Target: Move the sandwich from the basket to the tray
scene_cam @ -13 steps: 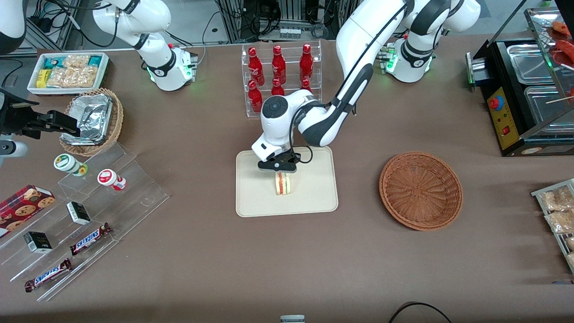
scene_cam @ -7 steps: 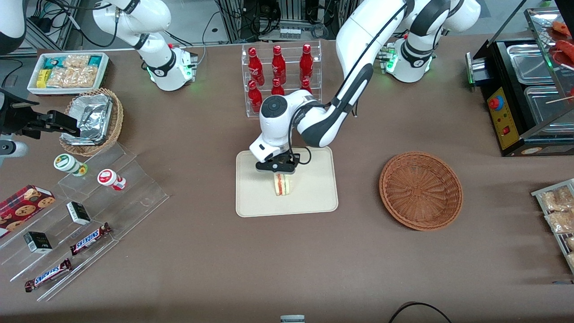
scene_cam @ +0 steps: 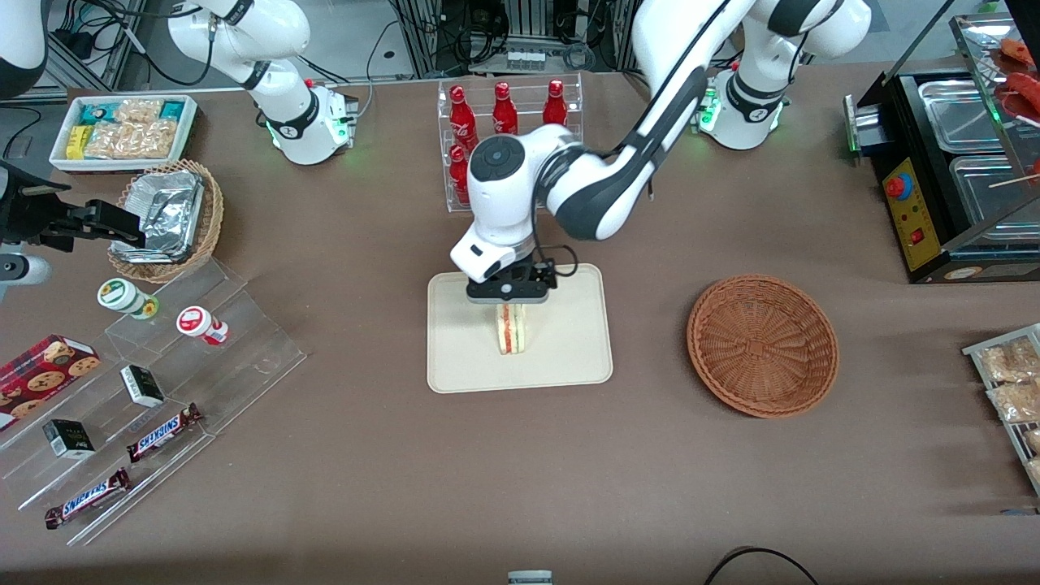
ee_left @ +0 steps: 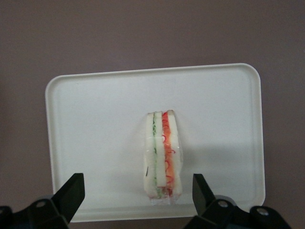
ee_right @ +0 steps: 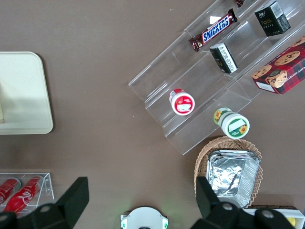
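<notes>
The sandwich (scene_cam: 512,328) stands on its edge in the middle of the cream tray (scene_cam: 569,357), its red and green filling showing along the cut side (ee_left: 162,152). My gripper (scene_cam: 509,299) hangs open above the sandwich, lifted off it, with the black fingertips (ee_left: 71,193) spread wide on either side and touching nothing. The tray (ee_left: 95,119) fills the wrist view. The reddish-brown woven basket (scene_cam: 762,344) sits empty on the table toward the working arm's end.
A clear rack of red bottles (scene_cam: 504,130) stands beside the tray, farther from the front camera. Clear stepped shelves with snack bars and cups (scene_cam: 162,366) lie toward the parked arm's end. A black food warmer (scene_cam: 951,162) and packets (scene_cam: 1011,382) sit toward the working arm's end.
The gripper has let go of the sandwich and risen above it. The sandwich stays standing on the tray.
</notes>
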